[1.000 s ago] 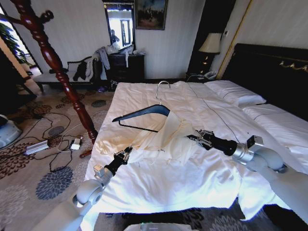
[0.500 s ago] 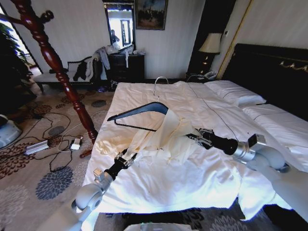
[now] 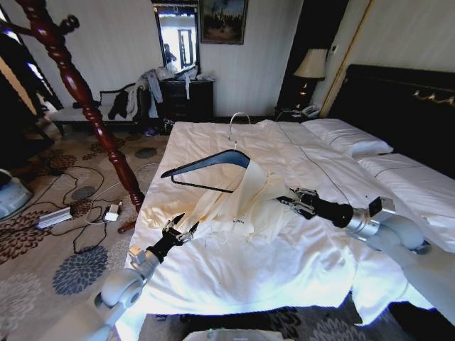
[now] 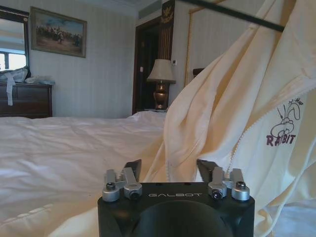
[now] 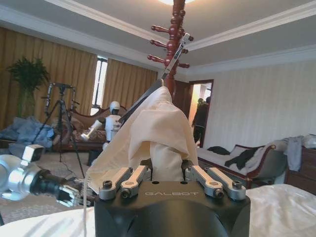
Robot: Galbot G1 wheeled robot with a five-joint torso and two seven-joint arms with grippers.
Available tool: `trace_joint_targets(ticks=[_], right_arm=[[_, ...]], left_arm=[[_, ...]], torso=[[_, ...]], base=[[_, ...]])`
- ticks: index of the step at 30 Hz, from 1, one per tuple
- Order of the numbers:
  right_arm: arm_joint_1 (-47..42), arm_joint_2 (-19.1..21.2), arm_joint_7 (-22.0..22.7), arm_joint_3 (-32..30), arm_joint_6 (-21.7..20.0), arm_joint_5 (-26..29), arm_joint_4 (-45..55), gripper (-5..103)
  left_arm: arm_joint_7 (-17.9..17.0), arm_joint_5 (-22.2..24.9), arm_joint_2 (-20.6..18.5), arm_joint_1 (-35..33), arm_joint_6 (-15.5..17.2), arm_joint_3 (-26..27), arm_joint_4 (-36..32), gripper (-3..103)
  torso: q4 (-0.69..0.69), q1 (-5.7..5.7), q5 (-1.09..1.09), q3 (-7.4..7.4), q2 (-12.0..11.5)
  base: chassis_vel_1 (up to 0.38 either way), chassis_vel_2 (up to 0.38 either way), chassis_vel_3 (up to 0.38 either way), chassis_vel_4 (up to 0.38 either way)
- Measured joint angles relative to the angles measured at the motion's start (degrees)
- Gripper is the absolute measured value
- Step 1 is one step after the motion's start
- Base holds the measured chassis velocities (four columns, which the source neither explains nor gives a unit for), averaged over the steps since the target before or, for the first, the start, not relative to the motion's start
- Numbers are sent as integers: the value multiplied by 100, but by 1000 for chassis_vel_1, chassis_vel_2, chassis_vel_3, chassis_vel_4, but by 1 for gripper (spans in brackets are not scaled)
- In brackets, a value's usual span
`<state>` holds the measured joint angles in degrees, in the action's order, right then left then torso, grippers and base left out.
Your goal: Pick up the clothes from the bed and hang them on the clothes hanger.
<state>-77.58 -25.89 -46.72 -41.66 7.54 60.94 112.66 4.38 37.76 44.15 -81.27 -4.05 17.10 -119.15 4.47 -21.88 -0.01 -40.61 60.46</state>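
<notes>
The pale cream clothes (image 3: 242, 209) drape from the black clothes hanger (image 3: 206, 165), which is held tilted above the bed (image 3: 306, 263) with its silver hook (image 3: 238, 124) pointing up. My right gripper (image 3: 290, 200) is shut on the clothes at the hanger's right shoulder; in the right wrist view its fingers (image 5: 136, 177) pinch the clothes (image 5: 153, 128). At the garment's lower left corner my left gripper (image 3: 181, 225) is open. In the left wrist view, the clothes (image 4: 232, 113) with a small dark print hang just ahead of the left gripper (image 4: 168, 165).
A reddish-brown wooden pole (image 3: 92, 106) stands on the carpet left of the bed, with cables and a power strip (image 3: 78, 213) at its foot. A bench with dark garments (image 3: 128, 103) and a dresser are at the back. The black headboard (image 3: 405, 106) and pillows are to the right.
My left gripper has opened and let go of the garment's lower edge, drawing back a little to the left. The right gripper still holds the hanger and cloth, almost unmoved.
</notes>
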Motion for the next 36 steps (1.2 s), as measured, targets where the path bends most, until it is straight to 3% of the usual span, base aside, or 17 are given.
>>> trace_joint_targets(ticks=[2,4,5,9,15,34,36], right_arm=[[45,8,-16,0,10,-3,-109,23],[59,10,-21,0,14,-3,-147,23],[91,13,-36,-1,28,-2,-246,23],[113,18,-54,-2,47,1,-348,23],[127,17,-59,23,56,12,-346,23],[117,37,-65,99,57,23,-58,23],[112,30,-66,99,57,25,-14,23]], left_arm=[[18,9,-55,-42,-21,35,7,53],[20,9,-76,-57,-29,46,8,53],[26,9,-120,-91,-47,71,5,41],[30,10,-145,-116,-54,83,-28,36],[27,10,-75,-2,-47,-11,44,42],[54,37,135,476,87,-495,379,43],[78,37,163,514,95,-528,396,34]], torso=[[0,-1,1,0,0],[0,-1,0,0,0],[0,-1,1,0,0],[0,-1,1,0,0],[0,-1,1,0,0],[0,0,1,0,0],[0,0,1,0,0]], base=[[0,0,0,0],[0,0,0,0],[0,0,0,0],[0,0,0,0],[0,0,0,0],[0,0,0,0],[0,0,0,0]])
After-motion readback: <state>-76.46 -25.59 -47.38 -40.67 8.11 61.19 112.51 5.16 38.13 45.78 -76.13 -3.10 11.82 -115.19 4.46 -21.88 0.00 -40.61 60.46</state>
